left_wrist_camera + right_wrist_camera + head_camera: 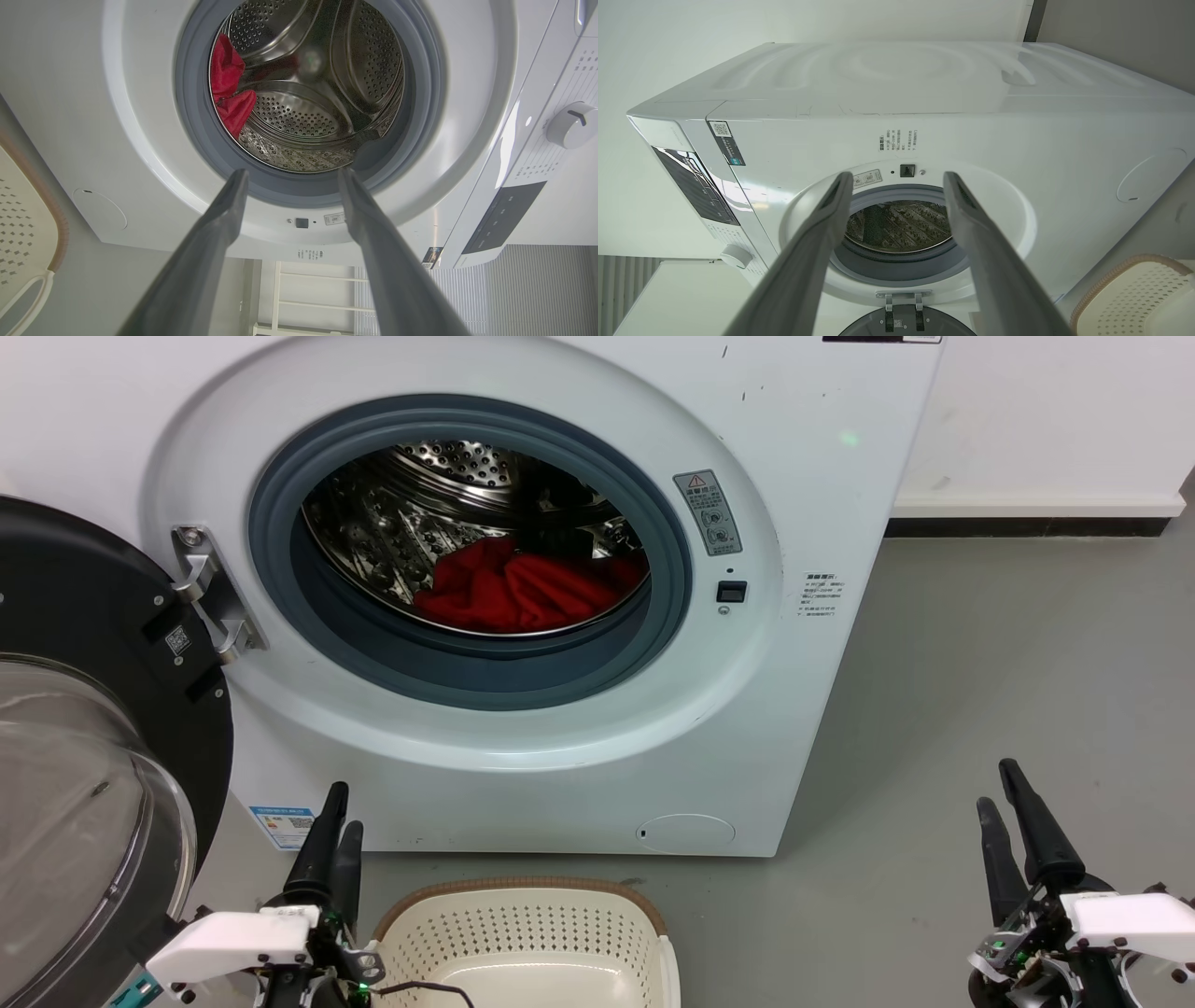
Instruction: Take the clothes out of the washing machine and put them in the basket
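Head view: the clothes (523, 590) are heaped low in the drum of the washing machine (822, 476). The door (103, 607) is swung fully aside so that the porthole is unobstructed. The basket (523, 885), apparently empty, is set on the floor just below the porthole to shorten the transfer. The left gripper (344, 807) and right gripper (997, 784) are held low, clear of the machine. The fingers of all 2 are spread wide and nothing is gripped.

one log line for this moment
clothes: in washing machine drum | door: open | basket: on floor | left gripper: open | right gripper: open
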Robot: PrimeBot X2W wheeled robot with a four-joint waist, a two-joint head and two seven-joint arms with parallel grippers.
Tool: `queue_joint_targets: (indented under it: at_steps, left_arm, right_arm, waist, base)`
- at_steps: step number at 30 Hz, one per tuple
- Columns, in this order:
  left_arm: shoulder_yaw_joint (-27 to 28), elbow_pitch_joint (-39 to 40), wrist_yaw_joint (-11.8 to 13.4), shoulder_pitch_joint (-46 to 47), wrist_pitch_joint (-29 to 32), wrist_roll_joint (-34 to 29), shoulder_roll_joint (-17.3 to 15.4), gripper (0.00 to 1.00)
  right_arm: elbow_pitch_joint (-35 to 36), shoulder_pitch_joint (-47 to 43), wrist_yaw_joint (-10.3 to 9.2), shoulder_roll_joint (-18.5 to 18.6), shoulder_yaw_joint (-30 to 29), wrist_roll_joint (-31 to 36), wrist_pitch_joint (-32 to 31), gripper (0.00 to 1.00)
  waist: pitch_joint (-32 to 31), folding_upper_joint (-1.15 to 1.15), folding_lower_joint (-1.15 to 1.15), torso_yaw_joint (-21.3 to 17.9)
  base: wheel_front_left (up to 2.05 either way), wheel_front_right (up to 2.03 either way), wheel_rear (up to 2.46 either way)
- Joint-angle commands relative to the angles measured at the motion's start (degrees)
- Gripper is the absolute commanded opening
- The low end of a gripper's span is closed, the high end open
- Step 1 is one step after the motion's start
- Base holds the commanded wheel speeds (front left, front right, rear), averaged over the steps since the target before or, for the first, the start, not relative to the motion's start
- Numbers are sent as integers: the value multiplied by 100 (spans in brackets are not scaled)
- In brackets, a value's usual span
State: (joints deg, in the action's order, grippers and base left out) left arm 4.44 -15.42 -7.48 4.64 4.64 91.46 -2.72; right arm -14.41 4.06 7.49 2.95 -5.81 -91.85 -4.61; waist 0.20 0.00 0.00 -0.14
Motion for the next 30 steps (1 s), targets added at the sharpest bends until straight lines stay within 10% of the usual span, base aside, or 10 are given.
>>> queue_joint_targets:
  at_steps: [1, 30]
  left_arm:
    - [-57, 118, -1, 173, -53, -80, -22, 100]
    - [-367, 430, -1, 306, -753, -3359, -17, 100]
  right_arm:
    - [153, 56, 0, 2, 15, 85, 55, 100]
    - [868, -209, 0, -1, 208, 3947, 752, 100]
  waist:
    - [0, 0, 0, -3]
    - [-46, 0, 0, -55]
  base:
    - [0, 0, 0]
    - [0, 0, 0]
